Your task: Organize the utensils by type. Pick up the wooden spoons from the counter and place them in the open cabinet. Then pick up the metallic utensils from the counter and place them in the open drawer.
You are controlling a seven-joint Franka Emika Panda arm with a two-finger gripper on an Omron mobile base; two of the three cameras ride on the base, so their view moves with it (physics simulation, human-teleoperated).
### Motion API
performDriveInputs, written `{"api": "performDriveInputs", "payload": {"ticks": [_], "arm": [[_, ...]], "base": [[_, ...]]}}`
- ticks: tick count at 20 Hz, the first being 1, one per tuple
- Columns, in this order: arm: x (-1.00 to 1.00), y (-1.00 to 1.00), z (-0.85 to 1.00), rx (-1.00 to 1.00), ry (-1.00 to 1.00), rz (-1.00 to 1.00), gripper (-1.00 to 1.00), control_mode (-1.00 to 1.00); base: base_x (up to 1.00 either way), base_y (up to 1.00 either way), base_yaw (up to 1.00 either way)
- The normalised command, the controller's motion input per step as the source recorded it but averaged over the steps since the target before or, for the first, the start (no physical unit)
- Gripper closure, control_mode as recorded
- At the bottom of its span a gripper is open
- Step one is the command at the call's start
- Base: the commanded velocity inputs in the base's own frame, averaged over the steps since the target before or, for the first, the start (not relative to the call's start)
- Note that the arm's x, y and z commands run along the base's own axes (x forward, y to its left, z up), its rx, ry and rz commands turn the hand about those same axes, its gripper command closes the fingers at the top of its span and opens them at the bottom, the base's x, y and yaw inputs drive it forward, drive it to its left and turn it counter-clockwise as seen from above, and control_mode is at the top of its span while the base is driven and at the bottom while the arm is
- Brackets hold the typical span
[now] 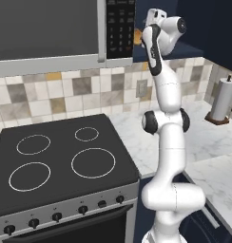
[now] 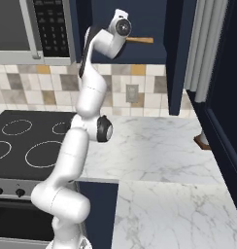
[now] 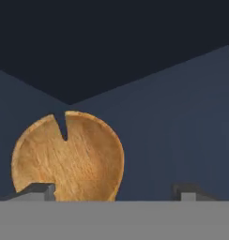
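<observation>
Navy open cabinet (image 3: 172,117) fills frame | wooden spoon (image 3: 69,157) lower left, inside | claw (image 3: 114,191) wide, gripping nothing

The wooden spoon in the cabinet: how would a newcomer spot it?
Find the microwave above the stove; right of it is the open navy cabinet. On its shelf, beside the raised pincer, lies the spoon, its orange-brown handle the one warm colour against the dark interior.
</observation>
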Motion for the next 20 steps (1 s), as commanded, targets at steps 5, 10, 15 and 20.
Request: {"api": "performDriveInputs", "payload": {"ticks": [5,10,15,20], "arm": [[-0.14,0.02,0.06,0.0,0.24,0.1,-1.0,-1.0],[-0.26,0.0,0.08,0.0,0.08,0.07,-1.0,-1.0],[-0.51,0.0,0.04,0.0,0.01,0.03,-1.0,-1.0],[-0.76,0.01,0.0,0.0,0.0,0.0,-1.0,-1.0]], "base": [[0.0,0.0,0.0],[0.0,0.0,0.0],[0.0,0.0,0.0],[0.0,0.0,0.0]]}}
